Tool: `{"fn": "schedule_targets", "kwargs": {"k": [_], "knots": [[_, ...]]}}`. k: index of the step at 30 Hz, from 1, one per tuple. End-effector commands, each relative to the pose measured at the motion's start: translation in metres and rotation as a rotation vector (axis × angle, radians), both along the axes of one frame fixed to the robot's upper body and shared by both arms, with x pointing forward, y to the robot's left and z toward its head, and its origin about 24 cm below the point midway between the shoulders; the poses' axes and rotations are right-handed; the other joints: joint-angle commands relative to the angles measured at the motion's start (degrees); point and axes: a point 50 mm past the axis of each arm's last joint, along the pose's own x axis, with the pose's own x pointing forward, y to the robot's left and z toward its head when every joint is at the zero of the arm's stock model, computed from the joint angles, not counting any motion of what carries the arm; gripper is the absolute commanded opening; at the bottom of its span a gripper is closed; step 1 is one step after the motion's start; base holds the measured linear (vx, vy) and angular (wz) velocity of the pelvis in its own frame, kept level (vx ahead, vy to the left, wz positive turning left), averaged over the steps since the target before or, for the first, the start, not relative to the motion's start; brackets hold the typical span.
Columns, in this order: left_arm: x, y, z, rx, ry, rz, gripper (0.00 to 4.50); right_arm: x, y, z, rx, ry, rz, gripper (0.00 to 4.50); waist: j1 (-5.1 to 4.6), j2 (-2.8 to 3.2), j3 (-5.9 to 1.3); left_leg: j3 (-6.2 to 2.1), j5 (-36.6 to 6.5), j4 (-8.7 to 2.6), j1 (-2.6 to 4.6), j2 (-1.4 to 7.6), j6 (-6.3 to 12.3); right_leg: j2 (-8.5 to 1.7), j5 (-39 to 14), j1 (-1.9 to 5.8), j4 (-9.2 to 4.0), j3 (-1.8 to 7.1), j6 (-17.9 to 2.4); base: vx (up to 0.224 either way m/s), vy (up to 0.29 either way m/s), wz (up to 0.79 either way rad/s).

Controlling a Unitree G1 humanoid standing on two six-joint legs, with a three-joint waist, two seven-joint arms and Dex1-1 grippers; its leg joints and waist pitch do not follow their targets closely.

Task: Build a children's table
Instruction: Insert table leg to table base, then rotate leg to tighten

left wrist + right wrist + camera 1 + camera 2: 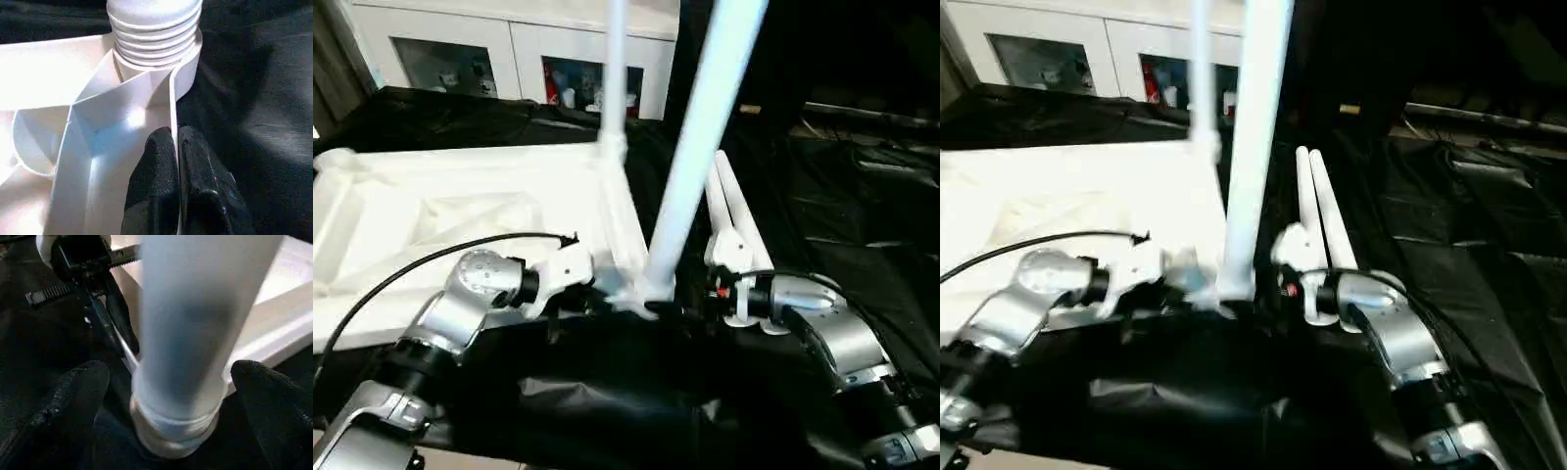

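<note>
The white tabletop [460, 206] lies upside down on black cloth, ribs up. One leg [615, 69] stands in its far right corner. A second leg [700, 137] rises from the near right corner socket [188, 68], leaning right, its threaded end [154, 29] showing above the socket. Two more legs [736, 211] lie side by side on the cloth to the right. My left gripper [174, 147] is shut on the tabletop's thin rim wall just beside that socket. My right gripper [173, 401] is open, its fingers [73, 396] on either side of the leaning leg's base and apart from it.
A white cabinet [509, 54] with glass doors stands behind the table. Black cloth [862, 225] covers the surface to the right and in front. A black cable [421, 259] loops from my left forearm over the tabletop.
</note>
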Motion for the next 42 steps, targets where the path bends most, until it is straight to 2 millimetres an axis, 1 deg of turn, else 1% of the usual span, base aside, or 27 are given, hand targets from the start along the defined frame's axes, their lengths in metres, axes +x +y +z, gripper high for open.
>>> {"fn": "schedule_targets", "kwargs": {"k": [1, 7, 8, 9, 11, 13, 15, 18, 20, 22, 23, 24, 25, 26, 27, 31, 34, 35, 36, 37, 38, 39, 40, 41, 42], "knots": [[-0.006, -0.01, 0.003, -0.026, 0.003, -0.079, 0.0, -0.003, -0.001, 0.0, -0.034, 0.002, 0.027, 4.45, 0.12, 0.16, -3.32, -0.6, -9.4, -3.35, 1.62, 3.15, 2.94, -3.64, 2.0, 2.5, -3.16, 1.72, -14.1, 0.0, 0.0, 0.0], [-0.006, -0.007, 0.002, -0.021, 0.003, -0.074, 0.0, -0.002, 0.001, -0.003, -0.047, 0.024, 0.015, 4.45, 0.31, -0.03, -3.46, -0.62, -7.2, -3.01, 1.41, 2.94, 3.36, -3.59, 4.2, 2.7, -2.72, 1.69, -14.1, 0.0, 0.0, 0.0], [-0.007, -0.007, 0.002, -0.021, 0.004, -0.074, 0.0, -0.001, 0.002, -0.004, -0.048, 0.024, 0.013, 4.29, 0.32, -0.04, -3.5, -0.61, -7.1, -2.95, 1.44, 2.92, 3.41, -3.61, 4.3, 2.72, -2.69, 1.68, -14.1, 0.0, 0.0, 0.0], [-0.007, -0.006, 0.002, -0.02, 0.005, -0.074, 0.0, -0.001, 0.002, -0.004, -0.049, 0.025, 0.013, 4.29, 0.34, -0.14, -3.53, -0.61, -6.9, -2.9, 1.42, 2.91, 3.47, -3.63, 4.5, 2.75, -2.66, 1.68, -14.1, 0.0, 0.0, 0.0], [-0.007, -0.006, 0.002, -0.018, 0.006, -0.072, 0.0, 0.0, 0.003, -0.005, -0.048, 0.027, 0.013, 4.29, 0.37, -0.15, -3.53, -0.59, -6.6, -2.81, 1.38, 2.86, 3.61, -3.61, 4.7, 2.77, -2.58, 1.68, -14.2, 0.0, 0.0, 0.0], [-0.007, -0.005, 0.002, -0.016, 0.007, -0.07, 0.0, 0.0, 0.004, -0.005, -0.046, 0.028, 0.013, 3.93, 0.39, -0.13, -3.54, -0.61, -6.5, -2.77, 1.36, 2.86, 3.61, -3.61, 4.6, 2.76, -2.55, 1.67, -14.3, 0.0, 0.0, 0.0], [-0.007, -0.004, 0.002, -0.014, 0.007, -0.067, 0.0, 0.0, 0.005, -0.006, -0.049, 0.03, 0.016, 3.89, 0.4, -0.1, -3.55, -0.61, -6.6, -2.73, 1.41, 2.89, 3.56, -3.59, 4.6, 2.72, -2.49, 1.64, -14.4, 0.0, 0.0, 0.0], [-0.007, -0.003, 0.002, -0.012, 0.009, -0.064, 0.0, 0.0, 0.005, -0.008, -0.063, 0.033, 0.018, 3.52, 0.4, -0.03, -3.44, -0.66, -7.8, -2.79, 1.4, 2.91, 2.97, -3.6, 2.8, 2.66, -2.58, 1.64, -14.3, 0.0, 0.0, 0.0], [-0.007, -0.002, 0.001, -0.01, 0.011, -0.063, 0.0, 0.0, 0.005, -0.009, -0.073, 0.033, 0.013, 3.45, 0.4, -0.01, -3.42, -0.65, -8.7, -2.83, 1.5, 2.93, 2.52, -3.62, 1.6, 2.59, -2.65, 1.67, -14.2, 0.0, 0.0, 0.0], [-0.007, -0.002, 0.001, -0.01, 0.012, -0.06, 0.0, 0.001, 0.005, -0.011, -0.075, 0.035, -0.003, 3.27, 0.4, -0.01, -3.42, -0.68, -9.3, -2.82, 1.51, 2.92, 2.08, -3.67, 0.9, 2.57, -2.67, 1.71, -14.1, 0.0, 0.0, 0.0], [-0.007, -0.002, 0.001, -0.011, 0.012, -0.058, 0.0, 0.002, 0.005, -0.012, -0.073, 0.038, -0.015, 3.16, 0.38, -0.02, -3.42, -0.69, -9.4, -2.84, 1.48, 2.92, 2.0, -3.66, 0.8, 2.58, -2.68, 1.71, -14.1, 0.0, 0.0, 0.0], [-0.007, -0.002, 0.001, -0.012, 0.012, -0.055, 0.0, 0.002, 0.005, -0.013, -0.071, 0.042, -0.025, 3.16, 0.36, -0.02, -3.42, -0.66, -9.5, -2.78, 1.48, 2.87, 1.98, -3.64, 0.8, 2.56, -2.66, 1.73, -14.2, 0.0, 0.0, 0.0], [-0.007, -0.002, 0.001, -0.012, 0.011, -0.05, 0.0, 0.003, 0.005, -0.015, -0.067, 0.046, -0.037, 3.01, 0.37, -0.02, -3.46, -0.67, -9.4, -2.76, 1.48, 2.88, 2.0, -3.69, 0.8, 2.59, -2.64, 1.73, -14.2, 0.0, 0.0, 0.0], [-0.006, -0.002, 0.001, -0.012, 0.011, -0.048, 0.0, 0.003, 0.005, -0.015, -0.064, 0.048, -0.044, 3.01, 0.39, -0.02, -3.51, -0.68, -8.9, -2.73, 1.46, 2.85, 2.06, -3.64, 1.4, 2.64, -2.56, 1.71, -14.1, 0.0, 0.0, 0.0], [-0.004, -0.002, 0.0, -0.007, 0.006, -0.019, 0.0, 0.006, 0.005, -0.02, -0.043, 0.066, -0.098, 2.93, 0.31, 0.08, -3.51, -0.68, -8.9, -2.73, 1.43, 2.85, 1.99, -3.64, 1.7, 2.56, -2.51, 1.71, -14.2, 0.0, 0.0, 0.0], [0.003, -0.007, -0.002, -0.016, -0.001, 0.069, 0.0, 0.013, 0.01, -0.03, 0.01, 0.106, -0.243, 2.8, -0.22, 0.28, -3.41, -0.84, -11.1, -3.01, 1.39, 2.79, 0.54, -3.7, -1.6, 2.6, -2.81, 1.64, -14.1, 0.0, 0.0, 0.0], [0.005, -0.01, -0.003, -0.024, 0.004, 0.105, 0.0, 0.015, 0.014, -0.034, 0.028, 0.123, -0.293, 2.77, -0.55, 0.27, -3.24, -0.98, -13.9, -3.36, 1.59, 2.81, -1.04, -3.79, -6.9, 2.4, -3.36, 1.7, -13.0, 0.0, 0.0, 0.0], [0.01, -0.017, -0.005, -0.035, -0.006, 0.168, 0.0, 0.017, 0.022, -0.038, 0.044, 0.137, -0.337, 2.77, -0.62, 0.37, -3.23, -0.97, -14.4, -3.39, 1.65, 2.84, -1.18, -3.74, -7.4, 2.33, -3.41, 1.74, -12.8, 0.0, 0.0, 0.0], [0.013, -0.022, -0.006, -0.041, -0.013, 0.211, 0.0, 0.018, 0.028, -0.041, 0.054, 0.147, -0.367, 2.76, -0.8, 0.38, -3.1, -0.96, -15.4, -3.49, 1.76, 2.9, -1.58, -3.76, -8.5, 2.09, -3.59, 1.82, -12.7, 0.0, 0.0, 0.0], [0.013, -0.022, -0.006, -0.041, -0.014, 0.215, 0.0, 0.018, 0.028, -0.041, 0.054, 0.148, -0.37, 2.76, -0.9, 0.39, -3.06, -0.96, -15.9, -3.52, 1.76, 2.85, -1.77, -3.77, -9.5, 2.03, -3.66, 1.82, -12.7, 0.0, 0.0, 0.0], [0.018, -0.03, -0.008, -0.04, -0.034, 0.283, 0.0, 0.022, 0.037, -0.044, 0.063, 0.162, -0.437, 2.76, -0.77, 0.34, -3.13, -1.03, -16.2, -3.54, 1.79, 2.89, -2.2, -3.9, -10.7, 2.11, -3.77, 1.87, -12.2, 0.0, 0.0, 0.0], [0.018, -0.03, -0.008, -0.04, -0.034, 0.283, 0.0, 0.022, 0.037, -0.044, 0.063, 0.162, -0.437, 2.76, -0.92, 0.37, -3.11, -1.02, -16.3, -3.58, 1.77, 2.9, -2.31, -3.95, -11.0, 2.01, -3.79, 1.91, -12.2, 0.0, 0.0, 0.0], [0.021, -0.036, -0.01, -0.042, -0.045, 0.331, 0.0, 0.025, 0.043, -0.046, 0.068, 0.168, -0.479, 2.75, -0.85, 0.34, -3.03, -1.09, -17.7, -3.65, 1.93, 2.86, -2.64, -4.01, -13.5, 1.84, -4.12, 1.9, -11.5, 0.0, 0.0, 0.0], [0.024, -0.052, -0.013, -0.056, -0.053, 0.409, 0.0, 0.031, 0.055, -0.048, 0.082, 0.192, -0.58, 2.75, -0.96, 0.4, -3.01, -1.13, -17.8, -3.7, 1.89, 2.88, -2.86, -4.0, -13.7, 1.79, -4.08, 1.94, -11.5, 0.0, 0.0, 0.0], [0.024, -0.06, -0.014, -0.062, -0.056, 0.42, 0.0, 0.034, 0.06, -0.049, 0.087, 0.199, -0.617, 2.75, -1.04, 0.41, -2.79, -1.27, -19.1, -3.8, 1.96, 2.75, -3.42, -4.04, -16.5, 1.65, -4.44, 1.87, -11.1, 0.0, 0.0, 0.0]]}}
